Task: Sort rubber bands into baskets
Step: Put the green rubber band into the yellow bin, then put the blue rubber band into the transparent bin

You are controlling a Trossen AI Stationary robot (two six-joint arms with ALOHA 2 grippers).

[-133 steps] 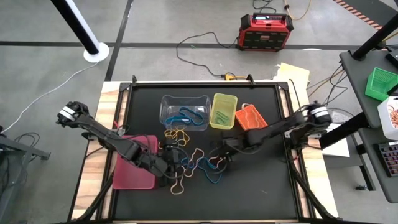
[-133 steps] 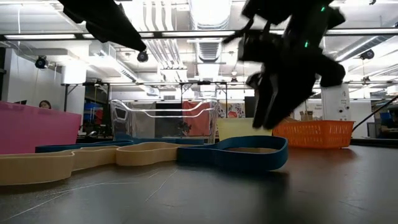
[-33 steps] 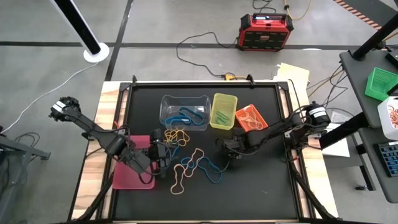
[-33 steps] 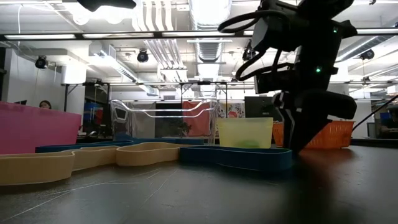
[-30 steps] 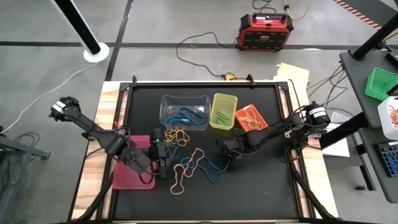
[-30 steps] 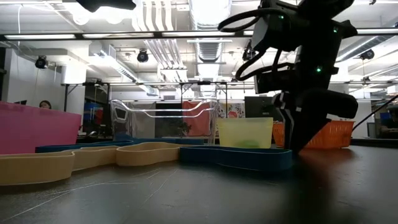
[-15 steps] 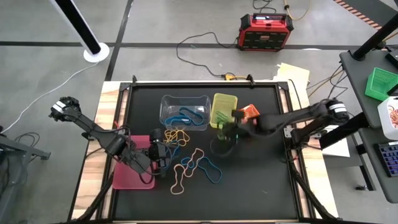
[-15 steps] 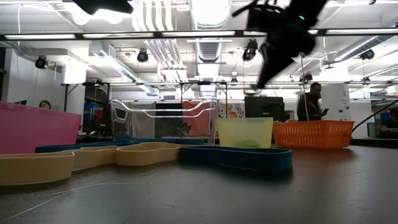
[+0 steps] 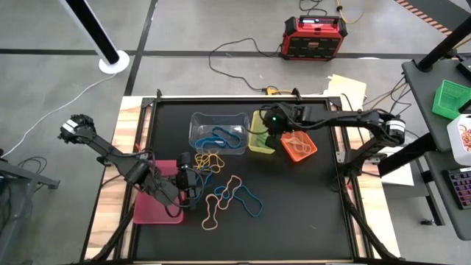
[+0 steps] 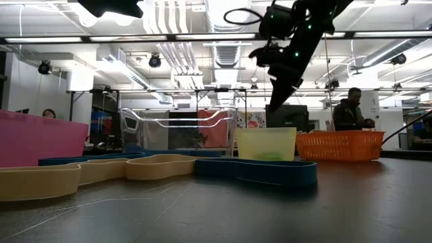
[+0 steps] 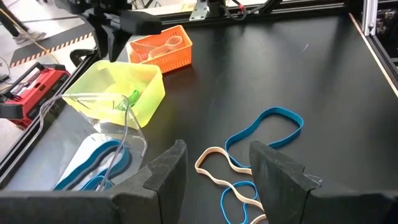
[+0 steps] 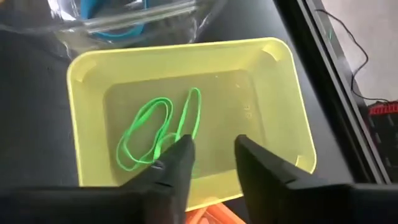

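My right gripper [image 9: 273, 126] hangs open over the yellow-green bin [image 9: 262, 140]; in its wrist view [image 12: 214, 146] two green rubber bands [image 12: 158, 134] lie on the bin's floor below the fingertips. My left gripper [image 9: 193, 184] is open and empty, low beside the pink-maroon tray [image 9: 156, 206]. Ahead of it [image 11: 217, 149], tan [image 11: 214, 174] and blue [image 11: 267, 127] bands lie flat on the black table. Yellow bands [image 9: 210, 158] lie near the clear tub [image 9: 218, 132], which holds blue bands. The orange bin [image 9: 298, 142] holds pale bands.
The three bins stand in a row at the table's far middle. A red device [image 9: 315, 37] and cables lie on the floor beyond. A green crate [image 9: 450, 99] sits on a side table at the right. A person [image 10: 347, 111] stands in the room behind.
My right gripper has risen from the table beside the blue band and gone toward the far edge. It now hangs over the yellow-green bin. A tan band that lay by the blue band is gone from the table, and pale bands now lie in the orange bin.
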